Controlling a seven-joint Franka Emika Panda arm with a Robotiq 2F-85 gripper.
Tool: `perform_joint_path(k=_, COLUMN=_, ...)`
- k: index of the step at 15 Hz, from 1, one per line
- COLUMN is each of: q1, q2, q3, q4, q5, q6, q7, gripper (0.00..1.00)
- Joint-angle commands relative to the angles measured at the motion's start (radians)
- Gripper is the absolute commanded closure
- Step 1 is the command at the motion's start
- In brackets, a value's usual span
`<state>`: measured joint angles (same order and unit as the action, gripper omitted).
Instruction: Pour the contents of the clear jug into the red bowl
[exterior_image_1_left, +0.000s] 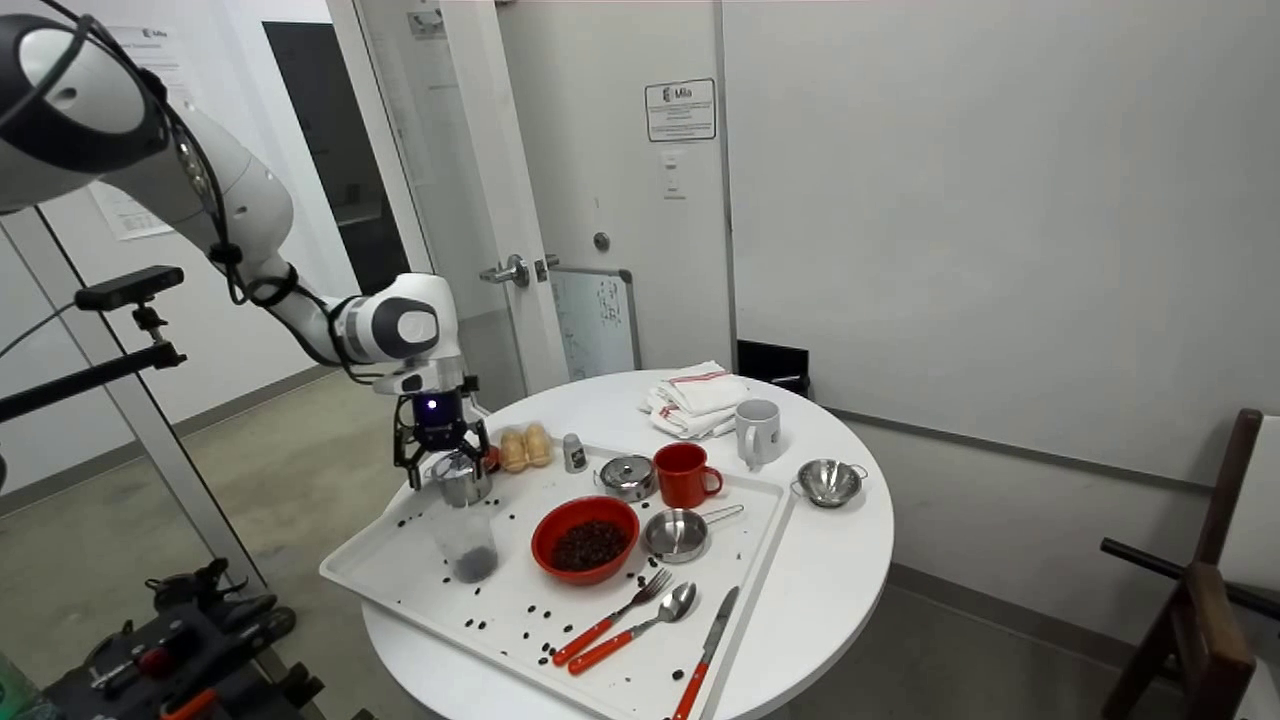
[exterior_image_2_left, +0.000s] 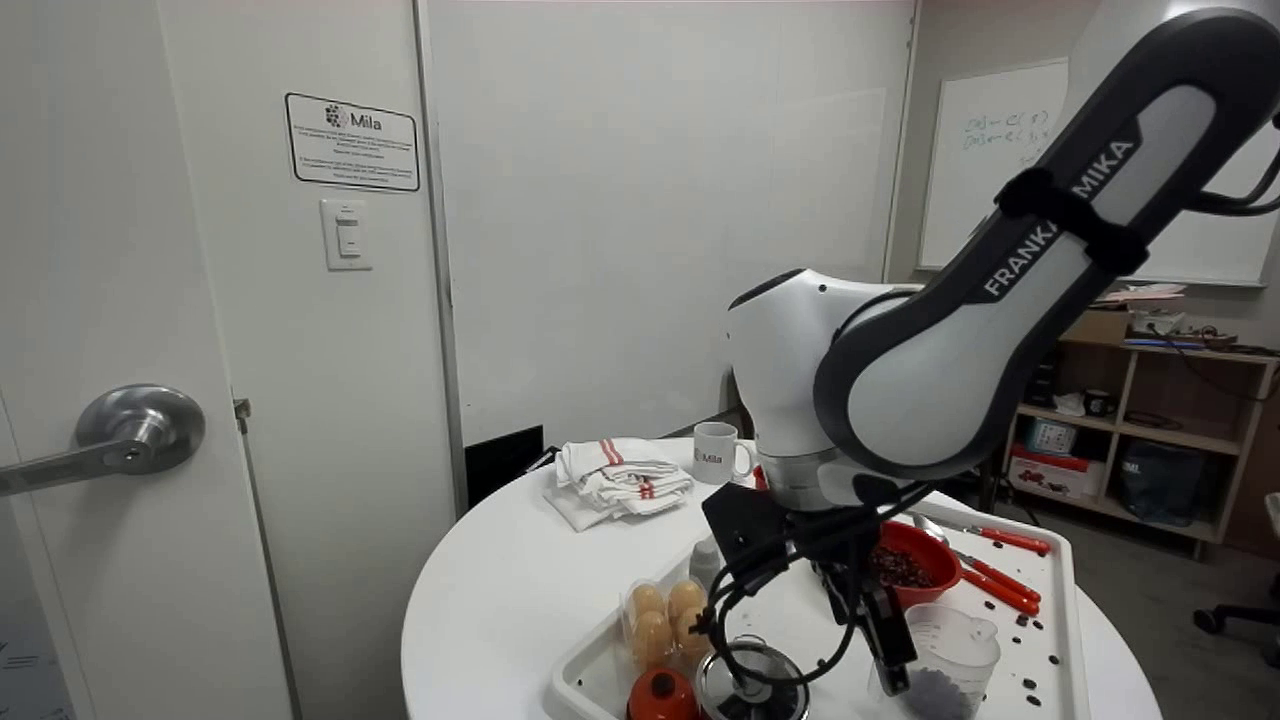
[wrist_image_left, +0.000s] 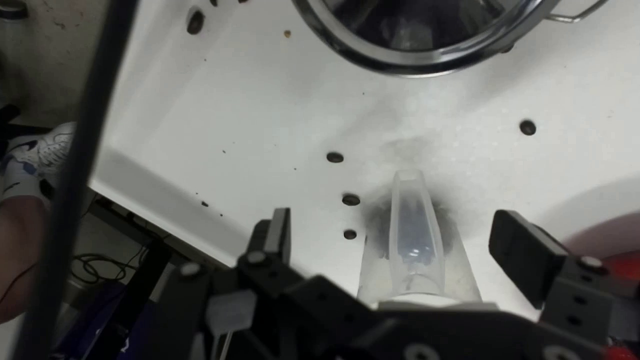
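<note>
The clear jug stands upright on the white tray, with dark contents at its bottom. It also shows at the lower right of an exterior view. The red bowl sits beside it and holds dark beans; it is partly behind my arm in an exterior view, and its edge shows in the wrist view. My gripper is open and empty above the tray by the jug. In the wrist view the jug's handle lies between the open fingers, apart from both; its upper part is hidden by the gripper.
A shiny metal pot stands close to the gripper. A red cup, a lidded metal pot, a small pan, eggs, a shaker and cutlery share the tray with loose beans.
</note>
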<state>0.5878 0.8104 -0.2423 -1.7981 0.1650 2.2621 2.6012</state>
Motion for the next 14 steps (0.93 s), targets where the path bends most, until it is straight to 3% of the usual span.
perform_joint_path(k=1, q1=0.021, q2=-0.005, q3=-0.009, q4=-0.079, q5=0.009, q6=0.092, q7=0.0, gripper=0.0)
perform_joint_path(k=8, q1=-0.036, q2=-0.027, q3=0.009, q4=-0.23, q5=0.012, q6=0.248, q7=0.0, gripper=0.0)
perform_joint_path(k=9, q1=-0.038, q2=-0.027, q3=0.007, q4=-0.241, q5=0.013, q6=0.265, q7=0.0, gripper=0.21)
perform_joint_path(k=11, q1=-0.038, q2=-0.026, q3=0.004, q4=-0.256, q5=0.014, q6=0.289, q7=0.0, gripper=0.32)
perform_joint_path(k=14, q1=-0.053, q2=-0.028, q3=0.016, q4=-0.268, q5=0.005, q6=0.307, q7=0.0, gripper=0.56)
